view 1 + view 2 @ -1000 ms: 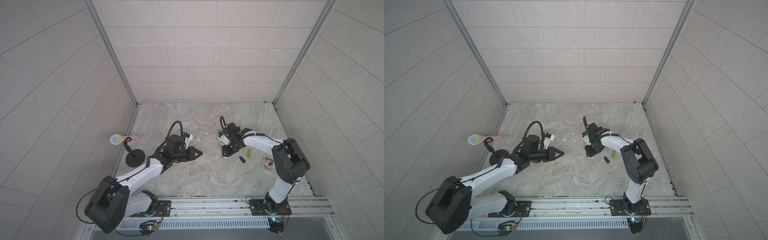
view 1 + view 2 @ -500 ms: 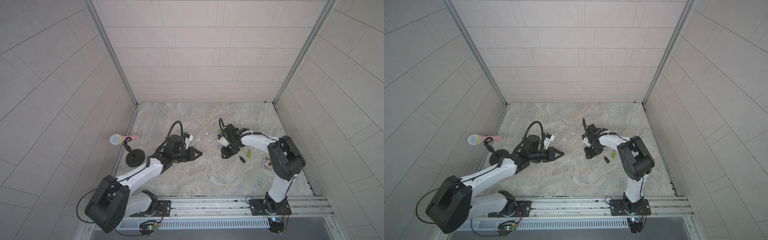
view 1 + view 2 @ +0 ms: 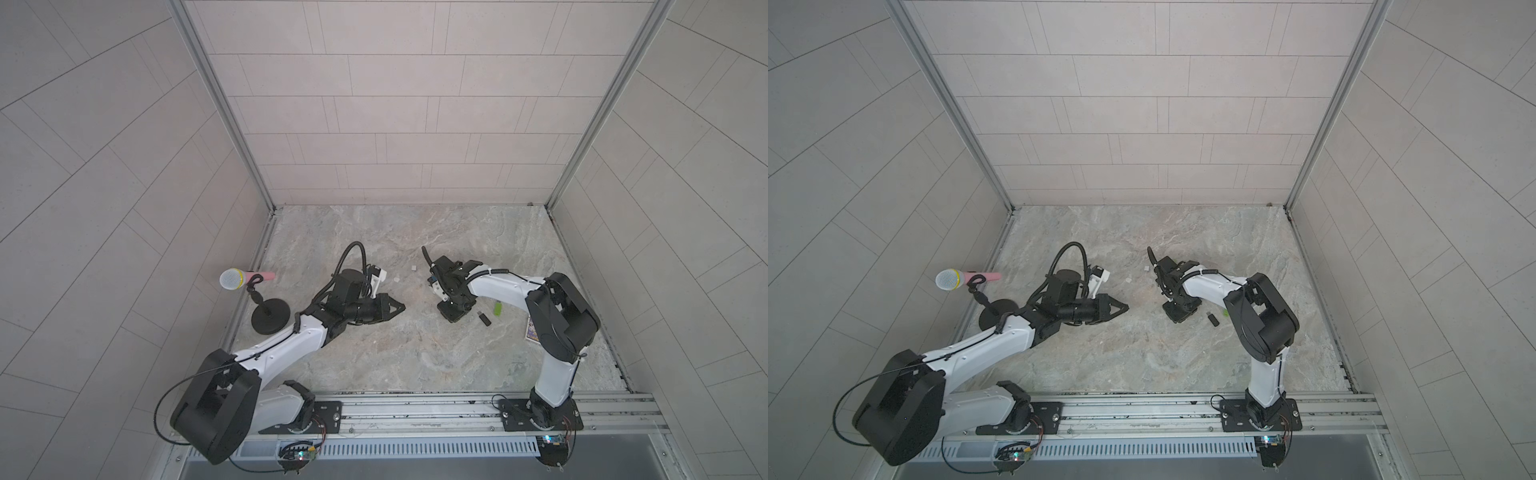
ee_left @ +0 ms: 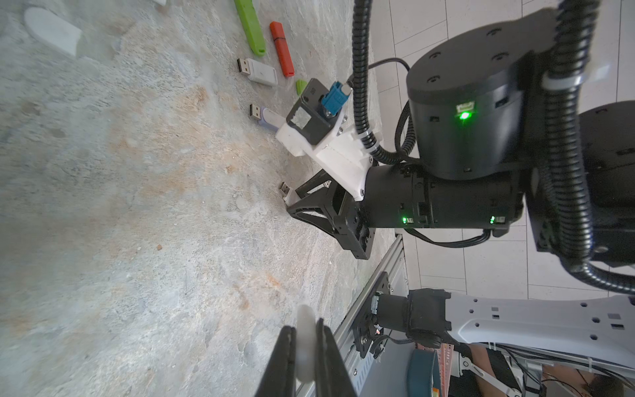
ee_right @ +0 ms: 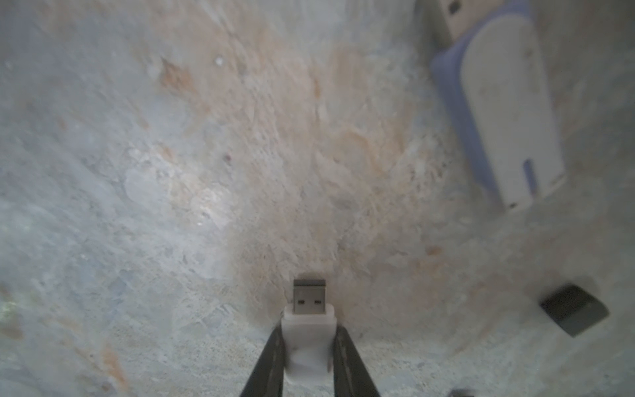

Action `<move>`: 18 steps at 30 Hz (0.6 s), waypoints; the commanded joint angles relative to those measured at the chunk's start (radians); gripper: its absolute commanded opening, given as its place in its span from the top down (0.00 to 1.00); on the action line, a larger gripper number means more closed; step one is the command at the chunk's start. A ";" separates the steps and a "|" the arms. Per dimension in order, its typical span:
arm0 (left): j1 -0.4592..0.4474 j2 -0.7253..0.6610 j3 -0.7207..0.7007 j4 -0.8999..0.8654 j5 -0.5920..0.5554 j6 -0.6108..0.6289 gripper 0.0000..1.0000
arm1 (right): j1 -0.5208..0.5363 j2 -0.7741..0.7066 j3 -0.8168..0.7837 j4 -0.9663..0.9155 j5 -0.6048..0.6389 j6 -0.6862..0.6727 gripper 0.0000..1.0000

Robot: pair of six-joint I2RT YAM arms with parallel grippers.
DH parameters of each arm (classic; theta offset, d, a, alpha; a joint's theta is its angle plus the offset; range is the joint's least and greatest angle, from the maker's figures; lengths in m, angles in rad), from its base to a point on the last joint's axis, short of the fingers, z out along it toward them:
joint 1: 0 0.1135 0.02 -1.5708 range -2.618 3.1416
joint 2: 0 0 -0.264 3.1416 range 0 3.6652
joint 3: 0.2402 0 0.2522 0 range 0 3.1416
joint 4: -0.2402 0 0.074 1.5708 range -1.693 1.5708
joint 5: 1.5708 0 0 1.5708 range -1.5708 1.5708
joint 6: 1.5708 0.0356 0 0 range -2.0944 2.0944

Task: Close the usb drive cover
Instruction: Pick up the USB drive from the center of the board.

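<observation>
White usb drive (image 5: 308, 340) is sitting clamped between the fingers of the right gripper (image 5: 309, 330), metal plug sticking out past the tips. Left gripper (image 4: 305, 330) is pinching the pale cover (image 4: 304, 321), well apart from the drive. Both arms are reaching low over the marbled worktop (image 3: 415, 353). Tiled walls (image 3: 395, 104) are enclosing it.

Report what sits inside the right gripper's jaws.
The right gripper is shut on a white usb drive, its bare metal plug sticking out over the marble table. The drive's rear end is visible between the fingers, just inside the frame edge.
</observation>
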 commanded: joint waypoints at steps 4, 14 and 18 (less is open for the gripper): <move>0.002 -0.017 0.027 -0.012 -0.015 0.019 0.91 | 0.091 0.049 -0.046 -0.040 0.000 -0.050 0.78; 0.004 -0.024 0.024 -0.018 -0.012 0.023 0.91 | 0.087 0.062 -0.050 -0.058 0.012 -0.021 0.68; 0.004 -0.021 0.024 -0.019 -0.011 0.025 0.91 | 0.087 0.086 -0.048 -0.063 0.003 -0.019 0.71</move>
